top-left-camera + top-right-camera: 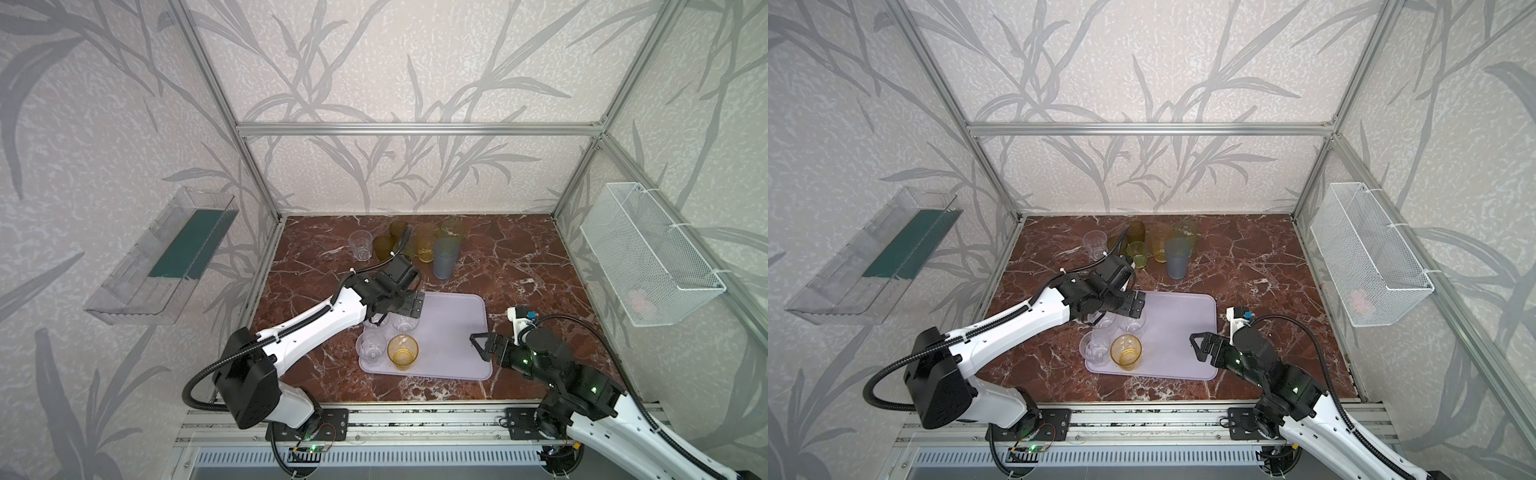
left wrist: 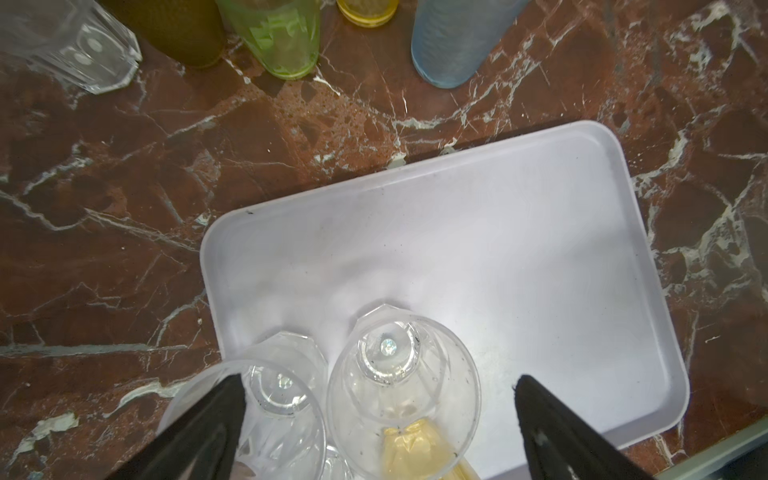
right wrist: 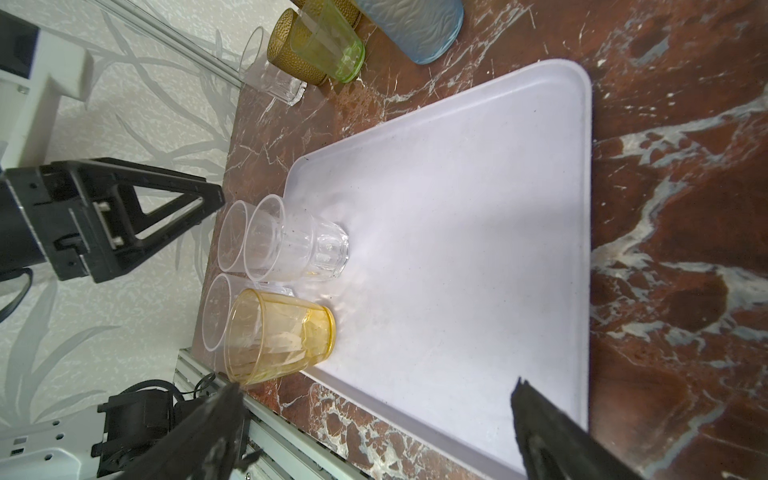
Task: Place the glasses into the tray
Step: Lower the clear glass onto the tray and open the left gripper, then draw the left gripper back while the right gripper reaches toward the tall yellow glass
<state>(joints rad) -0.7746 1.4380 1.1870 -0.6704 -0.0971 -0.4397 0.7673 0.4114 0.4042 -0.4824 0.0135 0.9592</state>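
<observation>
The pale lavender tray (image 1: 449,332) lies mid-table, also in the wrist views (image 2: 498,249) (image 3: 457,228). In its left part stand three clear glasses and a short amber glass (image 1: 402,351). My left gripper (image 2: 378,380) hangs open above the clear glass (image 2: 403,386) at the back of that group, fingers well apart on either side of it. My right gripper (image 1: 478,347) is open and empty over the tray's right edge. On the marble at the back stand a clear glass (image 1: 360,245), a tall blue-grey glass (image 1: 446,257), a tall amber glass (image 1: 426,247) and green and olive-brown ones.
A clear plastic bin (image 1: 162,257) hangs on the left wall and a white wire basket (image 1: 648,253) on the right wall. A metal rail (image 1: 415,419) runs along the table's front edge. The left arm reaches over the tray's left side.
</observation>
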